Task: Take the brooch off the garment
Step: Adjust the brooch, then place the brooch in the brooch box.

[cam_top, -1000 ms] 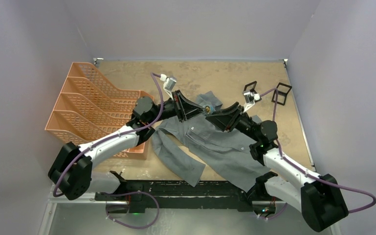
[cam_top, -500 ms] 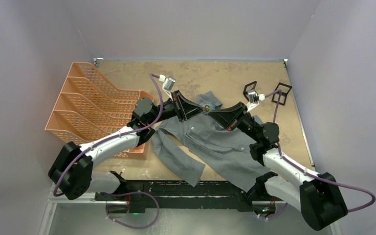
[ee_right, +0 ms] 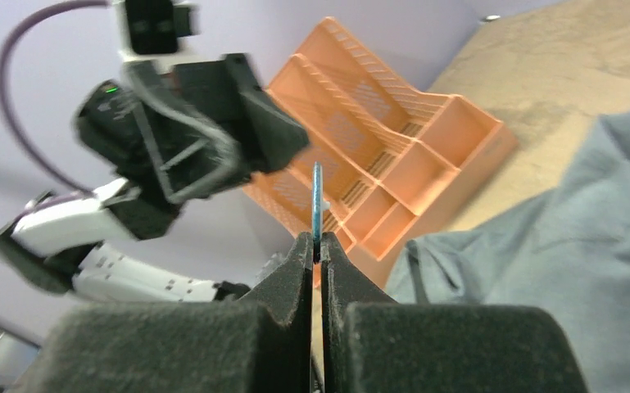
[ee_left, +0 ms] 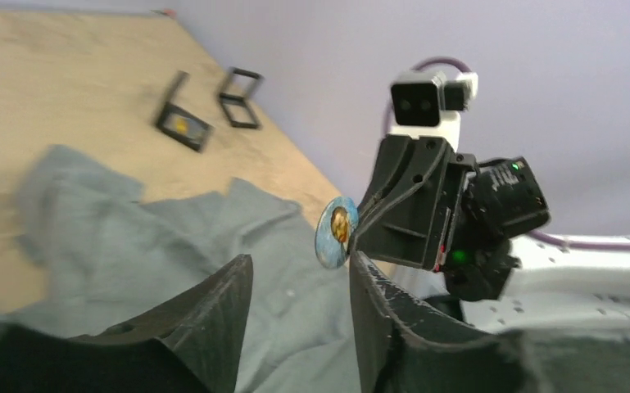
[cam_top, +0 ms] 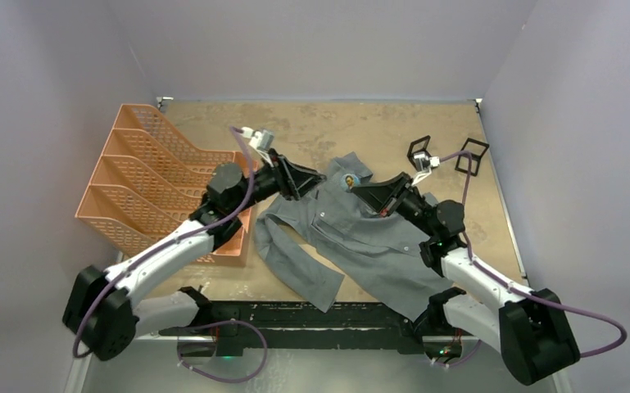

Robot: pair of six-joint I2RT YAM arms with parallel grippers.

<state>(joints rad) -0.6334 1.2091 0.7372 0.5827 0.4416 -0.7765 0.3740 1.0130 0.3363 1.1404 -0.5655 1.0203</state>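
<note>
Left side: an orange slotted organiser (cam_top: 151, 184) stands on the table (cam_top: 336, 127), running from the far left corner towards the near edge. The left arm (cam_top: 172, 250) passes along its right side.

Centre left: the left gripper (ee_left: 299, 264) hovers over the left shoulder of the garment (cam_top: 360, 241). Its jaws are partly open. The left wrist view shows daylight between the two fingers (ee_left: 213, 315), and nothing is gripped.

Centre: the garment lies spread on the table between the two arms, collar towards the far side, one sleeve trailing near-left and the body running near-right. Small pale buttons show down the front.

Centre right: the brooch (ee_left: 337, 232) is a round disc with a blue rim and a yellowish picture. It is raised over the collar area, just beyond the left fingertips and apart from them. The right gripper (ee_right: 315, 243) is clamped tight on its lower edge. In the right wrist view the disc stands edge-on above the closed fingers, with no cloth against it. Whether a pin behind it still catches the fabric cannot be told.

Far right: a pair of small black frames (ee_left: 182, 124) stands on the bare table, well apart from the garment.
</note>
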